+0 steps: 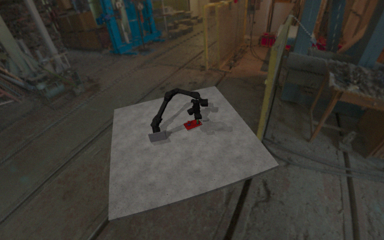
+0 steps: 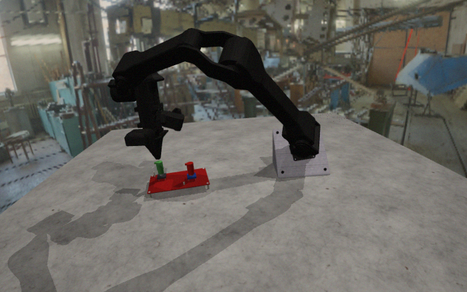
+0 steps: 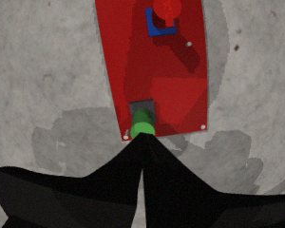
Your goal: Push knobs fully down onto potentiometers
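- Claw [image 1: 198, 118] [image 2: 157, 158] [image 3: 144, 139]: clenched with nothing in it, tips just above the green knob [image 1: 197, 121] [image 2: 160, 167] [image 3: 142, 128] in the exterior view.
- Circuit board [image 1: 191, 124] [image 2: 178, 184] [image 3: 180, 95], the landmark: on short legs on the tabletop [image 1: 170, 166] [image 2: 301, 231] [image 3: 38, 62], beneath the claw.
- Green knob: upright near one end of the board, over a dark grey potentiometer [image 2: 161, 176] [image 3: 142, 104].
- Red knob [image 2: 190, 168] [image 3: 167, 9]: upright farther along the board, over a blue potentiometer [image 2: 191, 176] [image 3: 154, 29].
- Whether either knob is fully seated, I cannot tell.
- Step in hand, as I judge it: pressing the green knob with the closed tips.
- Centre the tips over the shaft, then press straight down, slowly, stopping once the knob meets its potentiometer.
- Off-centre or sideways force could lever the potentiometer off the board.
- Lift straight up before crossing to the red knob.
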Tool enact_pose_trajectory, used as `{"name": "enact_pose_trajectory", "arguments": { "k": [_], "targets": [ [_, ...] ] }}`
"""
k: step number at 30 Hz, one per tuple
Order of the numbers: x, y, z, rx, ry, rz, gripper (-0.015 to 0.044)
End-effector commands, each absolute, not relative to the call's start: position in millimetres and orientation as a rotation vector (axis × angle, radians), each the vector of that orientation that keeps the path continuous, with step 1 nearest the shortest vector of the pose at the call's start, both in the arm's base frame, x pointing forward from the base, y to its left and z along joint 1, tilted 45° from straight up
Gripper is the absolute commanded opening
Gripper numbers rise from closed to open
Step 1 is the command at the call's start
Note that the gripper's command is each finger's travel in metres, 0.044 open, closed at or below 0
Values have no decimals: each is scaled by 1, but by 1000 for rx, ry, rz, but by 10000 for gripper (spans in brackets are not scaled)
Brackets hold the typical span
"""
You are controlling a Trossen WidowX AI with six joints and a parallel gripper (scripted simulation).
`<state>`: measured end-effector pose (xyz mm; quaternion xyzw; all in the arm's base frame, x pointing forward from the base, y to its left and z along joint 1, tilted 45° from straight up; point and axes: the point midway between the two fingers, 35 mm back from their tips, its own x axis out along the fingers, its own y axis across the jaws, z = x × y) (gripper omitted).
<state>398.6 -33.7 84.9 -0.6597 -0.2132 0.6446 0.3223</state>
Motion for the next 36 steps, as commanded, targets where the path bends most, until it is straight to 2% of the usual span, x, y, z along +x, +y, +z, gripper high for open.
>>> {"name": "enact_pose_trajectory", "arguments": {
  "k": [1,10,17,26,36],
  "targets": [
    [399,-34,85,-1732,-560,1692,26],
    [392,-37,86,-1733,-558,1693,262],
    [313,-55,90,-1735,-545,1699,440],
    [213,-47,84,-1725,-554,1696,440],
    [211,-46,84,-1725,-555,1696,440]
  ]
}}
